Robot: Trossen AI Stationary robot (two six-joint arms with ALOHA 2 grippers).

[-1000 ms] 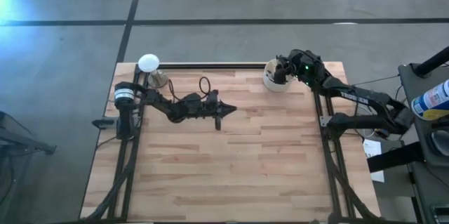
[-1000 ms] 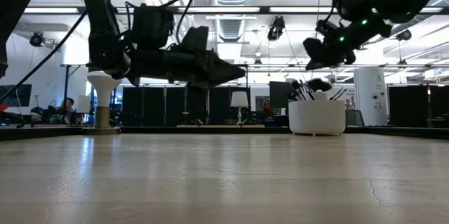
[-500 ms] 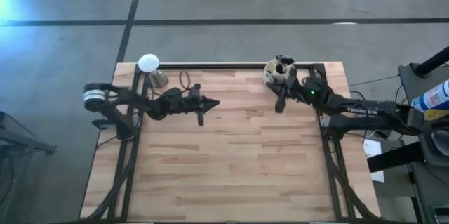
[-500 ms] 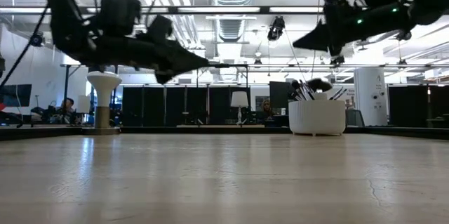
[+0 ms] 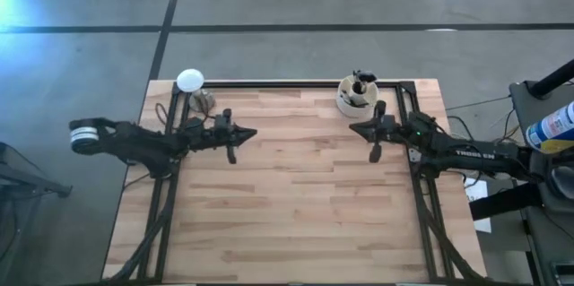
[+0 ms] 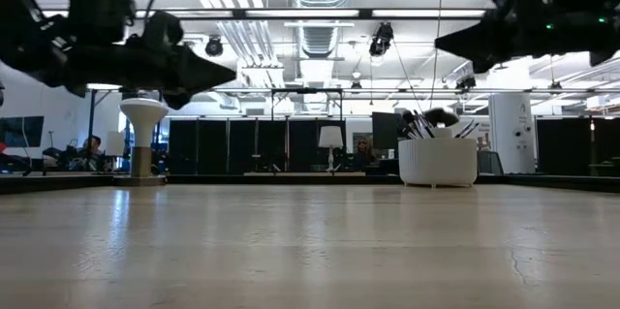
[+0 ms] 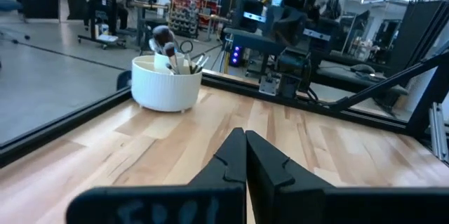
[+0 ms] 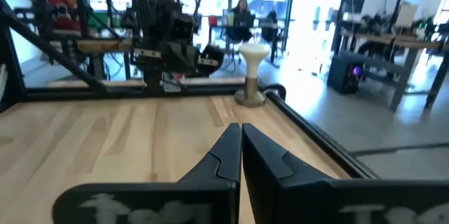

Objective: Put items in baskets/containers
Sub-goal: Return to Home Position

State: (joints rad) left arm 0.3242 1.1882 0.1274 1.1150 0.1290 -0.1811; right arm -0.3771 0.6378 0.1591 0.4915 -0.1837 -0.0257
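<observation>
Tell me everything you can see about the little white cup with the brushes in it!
The cup is round and cream-white, maybe plastic, with fine upright ribs on its wall. It stands upright on the wooden table, near the back edge on the right arm's side. Makeup brushes stick up out of it, leaning different ways; one has a fluffy dark head. Nothing else touches it.

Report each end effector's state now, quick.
Left end effector: closed, holding nothing.
Right end effector: closed, holding nothing.
</observation>
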